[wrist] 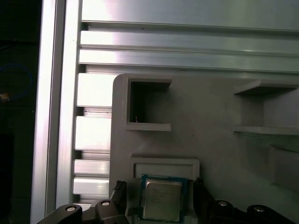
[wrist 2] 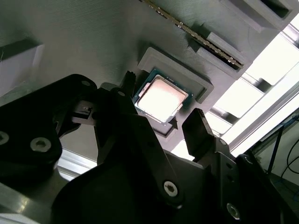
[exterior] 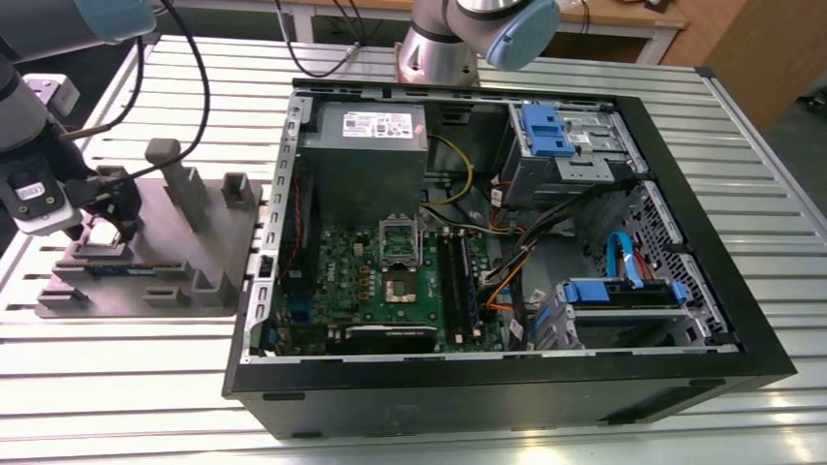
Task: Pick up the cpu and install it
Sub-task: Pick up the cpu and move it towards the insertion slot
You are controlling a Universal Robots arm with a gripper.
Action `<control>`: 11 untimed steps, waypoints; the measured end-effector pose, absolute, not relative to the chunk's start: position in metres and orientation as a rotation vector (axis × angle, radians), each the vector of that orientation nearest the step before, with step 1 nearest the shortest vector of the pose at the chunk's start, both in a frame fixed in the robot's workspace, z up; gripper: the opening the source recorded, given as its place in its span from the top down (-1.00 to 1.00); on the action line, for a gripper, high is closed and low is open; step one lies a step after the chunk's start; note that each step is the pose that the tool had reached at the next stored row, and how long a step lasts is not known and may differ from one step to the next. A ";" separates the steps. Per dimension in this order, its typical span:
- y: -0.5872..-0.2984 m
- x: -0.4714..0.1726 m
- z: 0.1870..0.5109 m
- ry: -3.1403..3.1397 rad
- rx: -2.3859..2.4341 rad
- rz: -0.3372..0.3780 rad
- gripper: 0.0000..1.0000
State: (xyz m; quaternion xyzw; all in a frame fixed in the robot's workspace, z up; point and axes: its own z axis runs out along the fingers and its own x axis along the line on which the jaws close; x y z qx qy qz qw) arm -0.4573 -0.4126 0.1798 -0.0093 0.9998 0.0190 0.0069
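Fingers (wrist 2: pixel 201 135) spread, gripping nothing, one either side of cpu (wrist 2: pixel 161 98); gripper (wrist: pixel 159 186) poised straight above it. Cpu lies flat in tray (wrist: pixel 210 116) recess, well apart from board (exterior: pixel 387 281).

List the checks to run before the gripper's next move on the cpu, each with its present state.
1. The cpu lies flat in its recess in the grey fixture: ok.
2. The gripper is open, with a finger on each side of the cpu: ok.
3. Grip on the cpu: not ok; both wrist views show gaps at its edges.
4. The memory stick on the fixture lies apart from the fingers: ok.
5. The computer case is open above the motherboard: ok.
6. The socket is empty and ready: ok.
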 end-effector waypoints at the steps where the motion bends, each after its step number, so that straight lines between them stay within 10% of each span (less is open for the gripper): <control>1: -0.413 -0.457 0.180 3.127 -0.029 0.059 -0.34; 11: -0.413 -0.457 0.179 3.127 -0.029 0.059 -0.18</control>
